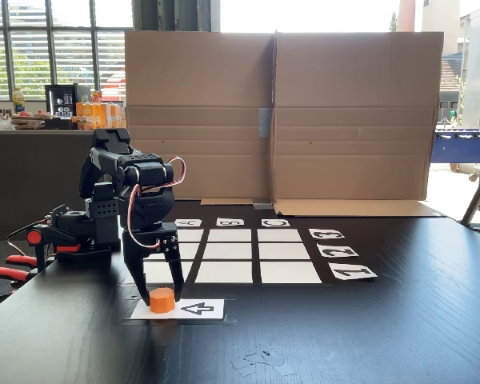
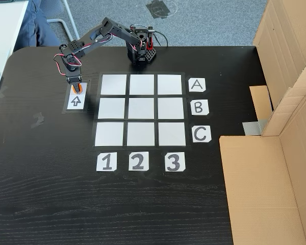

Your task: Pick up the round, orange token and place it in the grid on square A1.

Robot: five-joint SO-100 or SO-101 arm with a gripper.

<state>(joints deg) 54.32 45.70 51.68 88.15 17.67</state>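
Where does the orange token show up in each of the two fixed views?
Low front fixed view: the orange token sits lower left, on the arrow card, between the claw fingers.
High fixed view: the token is upper left, at the card's top end, left of the grid.
Shared landmark: the arrow card.

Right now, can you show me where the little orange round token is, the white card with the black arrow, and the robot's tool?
Small round orange token (image 1: 162, 300), a fixed view: its front side.
White arrow card (image 1: 198, 309), same view: the black arrow.
Black two-finger tool (image 1: 154, 298), same view: between its fingertips, around the token.
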